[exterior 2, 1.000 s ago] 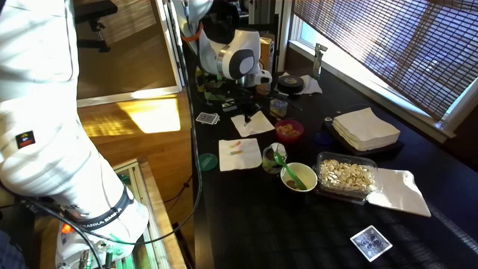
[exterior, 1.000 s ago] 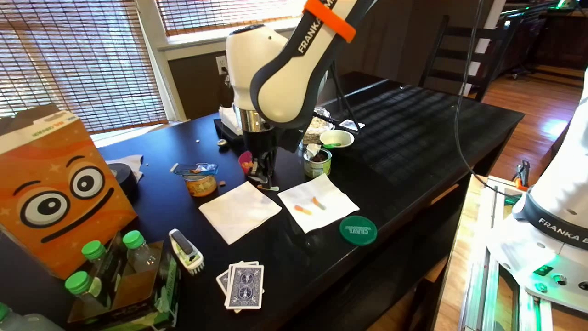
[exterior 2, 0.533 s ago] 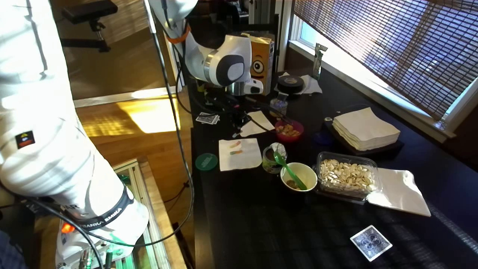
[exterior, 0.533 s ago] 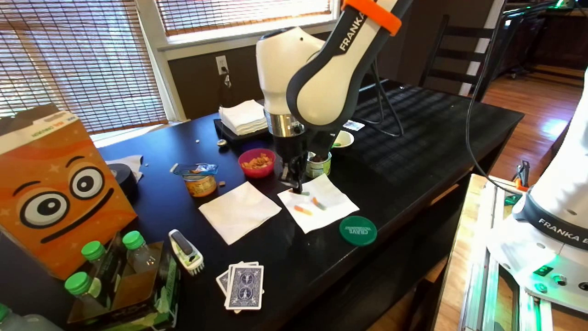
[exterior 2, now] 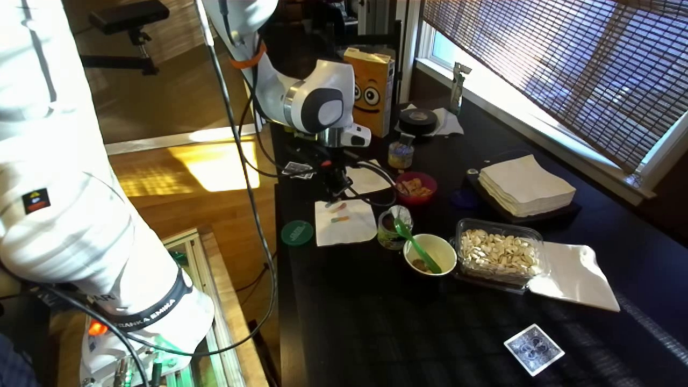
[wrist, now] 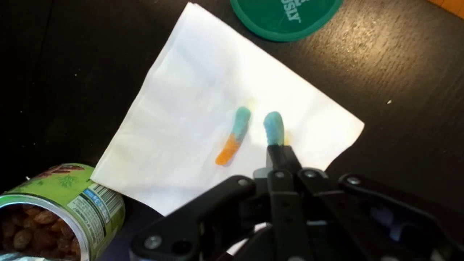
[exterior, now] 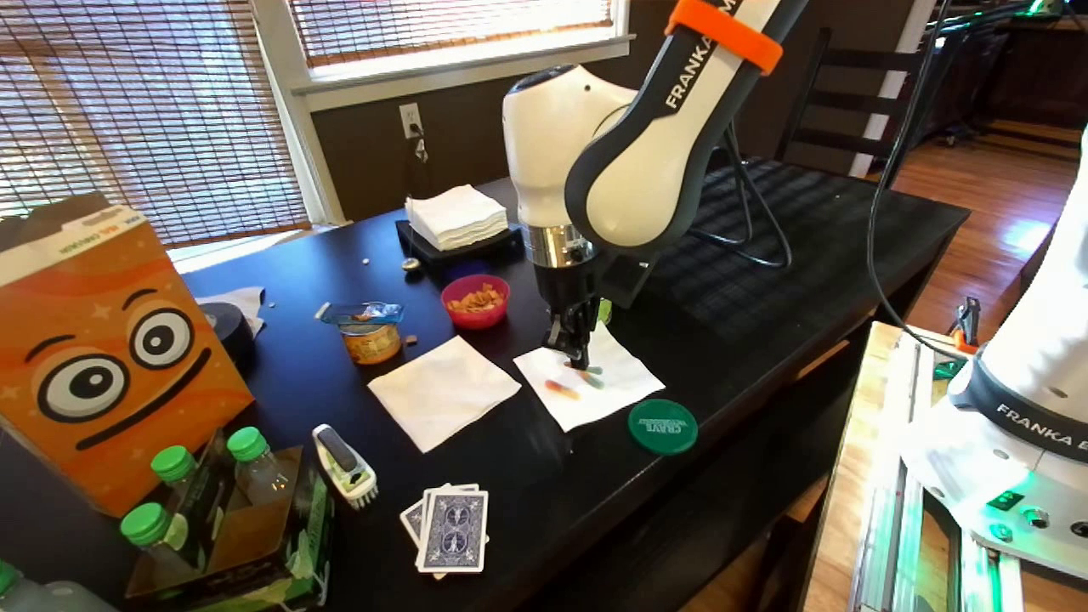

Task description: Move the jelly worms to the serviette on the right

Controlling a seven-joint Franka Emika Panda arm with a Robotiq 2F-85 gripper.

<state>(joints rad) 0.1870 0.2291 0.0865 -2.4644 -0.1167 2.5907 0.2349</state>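
Hand point(wrist: 281, 150) pinching jelly worm point(wrist: 274, 127), wrist view clearest

Table point(exterior 2: 376, 322) from opposite ends, wrist view close above serviette point(wrist: 204, 103)

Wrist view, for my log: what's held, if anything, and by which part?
A jelly worm, just behind its blue-green end; the other end is hidden.
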